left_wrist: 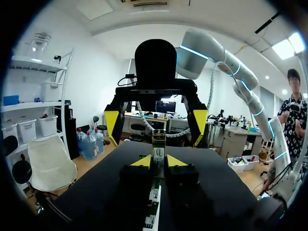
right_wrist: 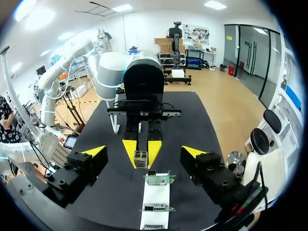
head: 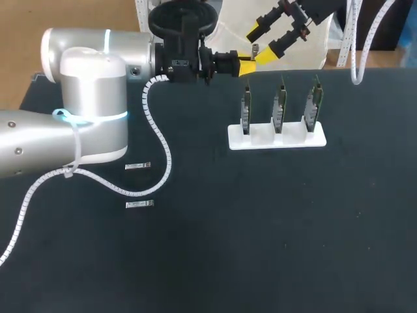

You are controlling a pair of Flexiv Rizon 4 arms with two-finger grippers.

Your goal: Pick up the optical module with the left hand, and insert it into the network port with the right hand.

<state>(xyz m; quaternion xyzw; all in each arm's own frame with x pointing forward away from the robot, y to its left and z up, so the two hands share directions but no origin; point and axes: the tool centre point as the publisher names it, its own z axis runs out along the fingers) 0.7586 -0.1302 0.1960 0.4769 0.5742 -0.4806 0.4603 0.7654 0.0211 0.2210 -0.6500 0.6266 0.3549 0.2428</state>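
My left gripper (head: pixel 246 65) is shut on the small silver optical module (head: pixel 255 48), which it holds up in the air above the back of the table. In the left wrist view the module (left_wrist: pixel 158 144) stands upright between its yellow tips (left_wrist: pixel 142 161). My right gripper (head: pixel 257 44) hangs open facing it, one finger on each side of the module and neither touching. In the right wrist view the module (right_wrist: pixel 140 159) sits just ahead, between the wide yellow fingertips (right_wrist: pixel 95 151). Below stands a white rack (head: pixel 277 138) with three upright network port boards (head: pixel 279 107).
Two spare modules (head: pixel 137 166) (head: pixel 139 205) lie on the black table at the left, near my left arm's white spiral cable (head: pixel 161 140). The rack (right_wrist: pixel 156 202) lies under and ahead of my right gripper.
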